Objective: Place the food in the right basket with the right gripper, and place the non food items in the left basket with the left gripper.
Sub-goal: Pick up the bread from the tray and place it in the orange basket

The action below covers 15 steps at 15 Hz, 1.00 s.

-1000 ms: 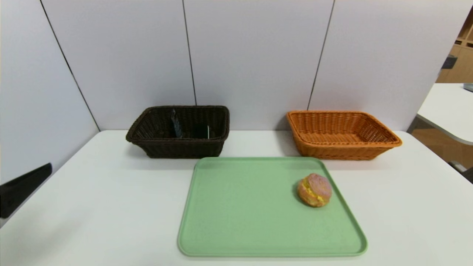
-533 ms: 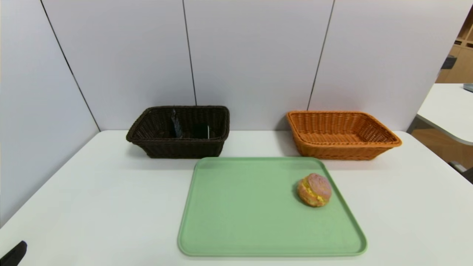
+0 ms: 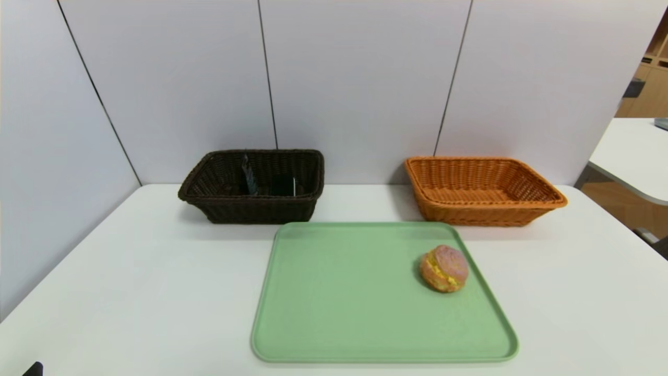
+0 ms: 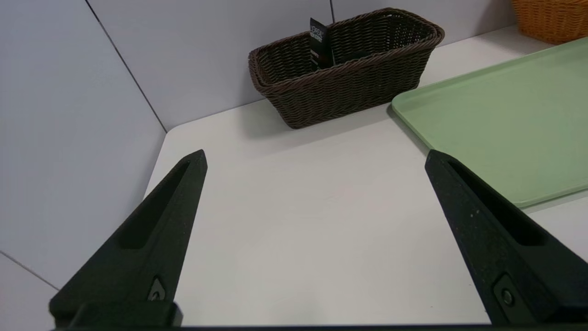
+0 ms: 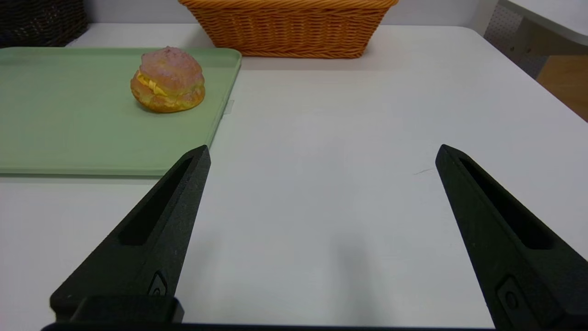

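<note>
Non-food items (image 3: 249,177) already inside left basket (image 3: 209,172) at tabletop's far edge. Bun (image 3: 444,268) still on green tray (image 3: 339,292), near its right edge; right basket (image 3: 543,196) empty. Left hand (image 4: 317,161) and right hand (image 5: 321,156) spread wide, holding nothing.

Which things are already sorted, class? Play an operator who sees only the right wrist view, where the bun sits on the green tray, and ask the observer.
Observer: The dark brown basket holds an upright dark pouch with white lettering.
Operator: Anything in the orange basket?
Observer: The head view shows nothing inside the orange basket.
Operator: My right gripper has its jaws open, short of the bun. Where is the left gripper?
Observer: The left gripper hangs over bare table, left of the green tray, jaws open.
</note>
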### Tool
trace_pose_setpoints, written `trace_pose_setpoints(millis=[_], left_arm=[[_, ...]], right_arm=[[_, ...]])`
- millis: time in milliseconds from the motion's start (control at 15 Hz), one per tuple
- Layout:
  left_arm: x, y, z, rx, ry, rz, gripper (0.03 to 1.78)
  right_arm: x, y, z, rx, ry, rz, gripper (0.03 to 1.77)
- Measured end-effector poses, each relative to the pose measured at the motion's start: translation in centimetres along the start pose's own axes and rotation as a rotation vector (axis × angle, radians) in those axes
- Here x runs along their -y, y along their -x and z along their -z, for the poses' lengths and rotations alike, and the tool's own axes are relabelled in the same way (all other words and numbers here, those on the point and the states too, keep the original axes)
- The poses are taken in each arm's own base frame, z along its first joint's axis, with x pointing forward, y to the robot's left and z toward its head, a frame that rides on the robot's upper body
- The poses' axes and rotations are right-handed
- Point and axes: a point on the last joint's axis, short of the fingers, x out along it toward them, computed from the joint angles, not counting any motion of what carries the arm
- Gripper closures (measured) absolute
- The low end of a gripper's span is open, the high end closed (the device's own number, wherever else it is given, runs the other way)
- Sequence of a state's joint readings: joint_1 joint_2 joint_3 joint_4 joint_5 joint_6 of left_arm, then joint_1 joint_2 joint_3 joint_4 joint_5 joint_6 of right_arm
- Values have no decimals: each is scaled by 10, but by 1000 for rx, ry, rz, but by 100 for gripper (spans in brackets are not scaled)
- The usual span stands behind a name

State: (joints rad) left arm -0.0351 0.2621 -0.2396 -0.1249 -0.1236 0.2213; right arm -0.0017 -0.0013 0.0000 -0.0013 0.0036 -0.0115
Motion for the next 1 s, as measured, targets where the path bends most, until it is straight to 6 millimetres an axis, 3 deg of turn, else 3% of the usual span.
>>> trace_pose_setpoints(millis=[200, 533, 1000], left_arm=[[4, 7, 12, 8, 3, -27, 12], [17, 17, 61, -8, 24, -41, 12], [20, 20, 81, -128, 129, -94, 12]], right_arm=[[0, 0, 0, 0, 0, 0, 10], [0, 0, 0, 0, 0, 1, 10], [0, 0, 0, 0, 0, 0, 10]])
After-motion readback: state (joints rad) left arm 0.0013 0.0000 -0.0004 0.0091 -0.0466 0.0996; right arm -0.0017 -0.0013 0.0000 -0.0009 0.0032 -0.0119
